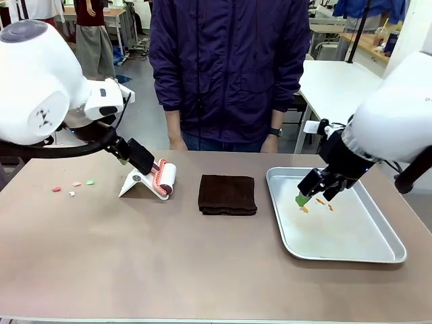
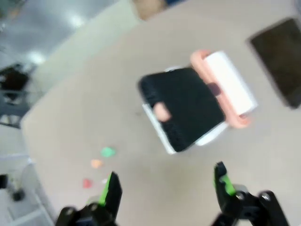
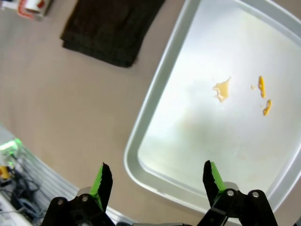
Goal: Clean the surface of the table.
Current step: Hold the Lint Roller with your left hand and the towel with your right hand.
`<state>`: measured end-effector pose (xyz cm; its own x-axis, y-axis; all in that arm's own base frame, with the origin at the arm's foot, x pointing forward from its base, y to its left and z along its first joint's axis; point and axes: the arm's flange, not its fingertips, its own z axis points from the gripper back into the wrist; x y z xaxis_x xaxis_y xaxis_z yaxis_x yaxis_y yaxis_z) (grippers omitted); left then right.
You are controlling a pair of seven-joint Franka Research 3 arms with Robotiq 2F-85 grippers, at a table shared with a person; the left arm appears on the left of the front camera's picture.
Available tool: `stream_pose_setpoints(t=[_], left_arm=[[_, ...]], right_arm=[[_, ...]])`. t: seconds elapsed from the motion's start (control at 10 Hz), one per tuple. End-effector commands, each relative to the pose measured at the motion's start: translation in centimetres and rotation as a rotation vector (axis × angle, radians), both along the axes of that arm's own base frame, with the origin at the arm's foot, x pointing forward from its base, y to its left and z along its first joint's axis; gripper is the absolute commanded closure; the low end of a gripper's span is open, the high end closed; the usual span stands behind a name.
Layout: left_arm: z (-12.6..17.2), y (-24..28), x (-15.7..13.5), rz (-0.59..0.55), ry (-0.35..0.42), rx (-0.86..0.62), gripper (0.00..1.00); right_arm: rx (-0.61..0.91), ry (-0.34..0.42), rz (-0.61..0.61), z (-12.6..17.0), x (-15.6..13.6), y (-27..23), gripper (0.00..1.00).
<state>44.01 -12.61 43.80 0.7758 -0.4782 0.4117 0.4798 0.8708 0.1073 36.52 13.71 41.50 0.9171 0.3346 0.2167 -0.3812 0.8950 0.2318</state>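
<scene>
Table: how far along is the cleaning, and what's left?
Nothing looks done. Coloured crumbs lie on the table, and orange smears mark the metal tray. In hand: the left gripper hovers open over the lint roller; the right gripper hangs open above the tray. Left: grasp the roller, clear the crumbs; the folded brown cloth lies unused.

Open table [image 1: 169,277] along the near edge; lint roller [image 1: 162,179], dark cloth [image 1: 227,194], tray [image 1: 279,216] mid-table
</scene>
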Motion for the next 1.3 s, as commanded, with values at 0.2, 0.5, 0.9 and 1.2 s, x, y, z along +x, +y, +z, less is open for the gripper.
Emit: stream_pose_setpoints(t=[0.2,0.5,0.9,1.2], left_arm=[[4.0,11.0,1.6,-0.037,0.478,-0.362,0.0],[2.2,18.9,4.1,0.219,0.815,-0.634,0.0],[-2.0,28.6,3.5,0.849,0.822,-0.891,0.0],[-2.4,27.6,3.6,0.545,0.881,-0.675,0.0]], right_arm=[[0.516,0.223,-0.054,3.7,-1.8,-6.0,0.0],[0.665,0.436,-0.292,4.7,-2.3,-10.5,0.0],[0.852,0.4,-0.506,3.3,-3.2,-17.2,0.0],[0.827,0.42,-0.508,3.1,-3.1,-18.9,0.0]])
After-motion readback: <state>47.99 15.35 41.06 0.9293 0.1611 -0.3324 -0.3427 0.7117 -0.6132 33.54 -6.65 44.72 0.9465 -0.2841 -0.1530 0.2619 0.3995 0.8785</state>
